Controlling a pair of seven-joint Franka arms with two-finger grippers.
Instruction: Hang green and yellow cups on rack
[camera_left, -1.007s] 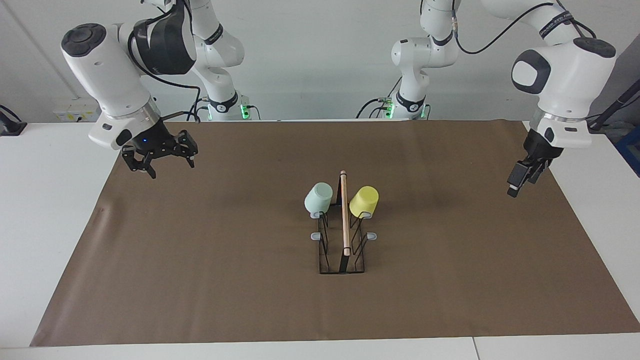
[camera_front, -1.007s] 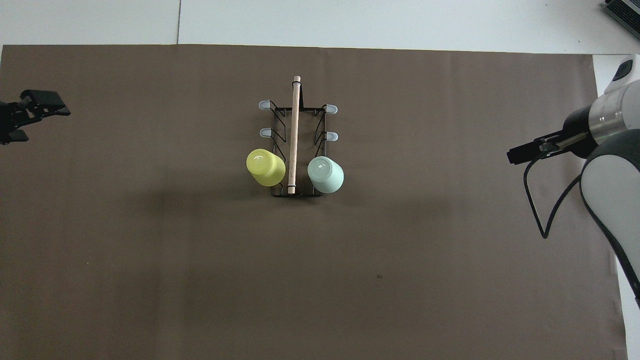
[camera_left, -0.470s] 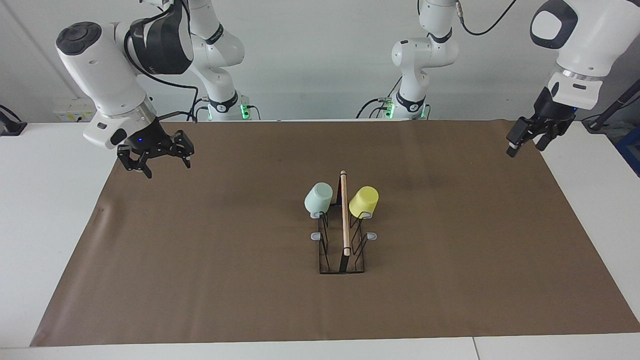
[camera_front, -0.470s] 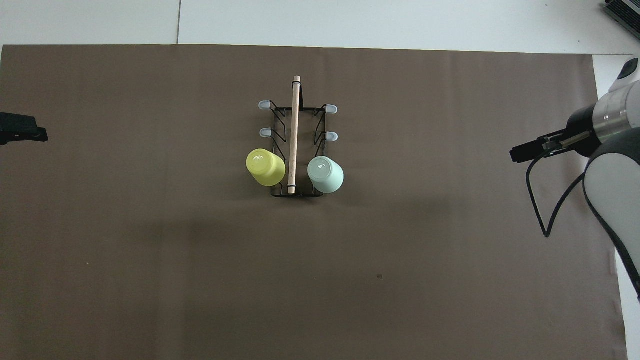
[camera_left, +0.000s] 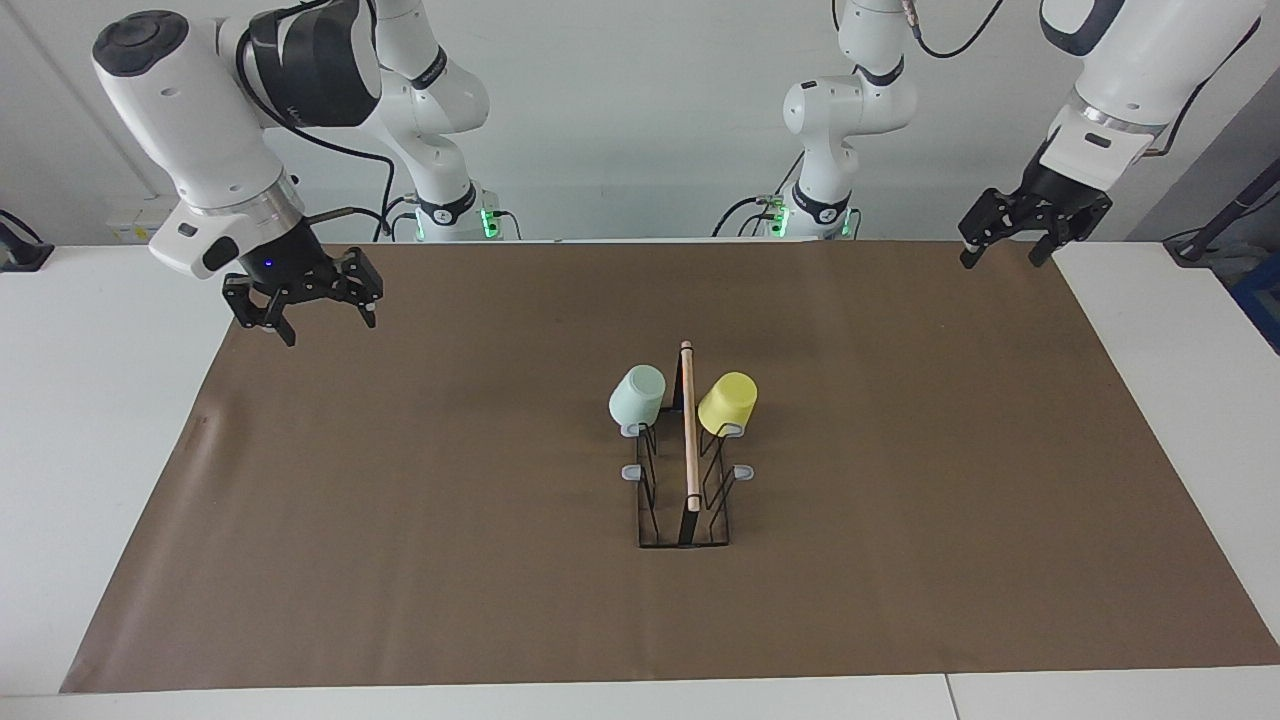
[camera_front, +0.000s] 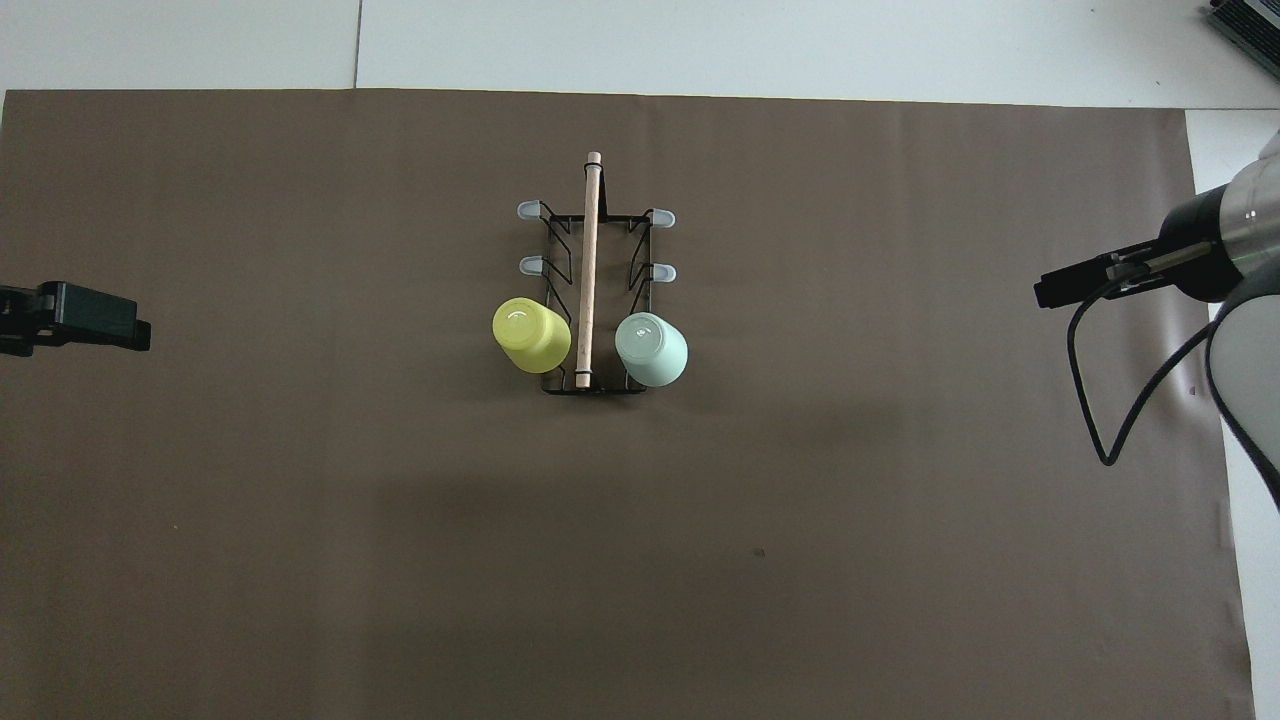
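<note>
Both cups hanging on the rack, both pincers empty

Green cup (camera_left: 637, 392) and yellow cup (camera_left: 728, 402) sit upside down on the rack's (camera_left: 686, 500) 2 prongs nearest the robots, mid table (camera_left: 120, 480). Left pincer (camera_left: 1003, 252) and right pincer (camera_left: 325, 322) hang spread wide over the mat's (camera_left: 400, 520) sides, gripping nothing.

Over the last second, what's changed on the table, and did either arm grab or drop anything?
The left gripper rose and drew back toward the robots at its own end of the brown mat, now open and empty. The right gripper lifted slightly, open. Nothing was grabbed or released. The green cup and yellow cup stayed hung on the rack.
</note>
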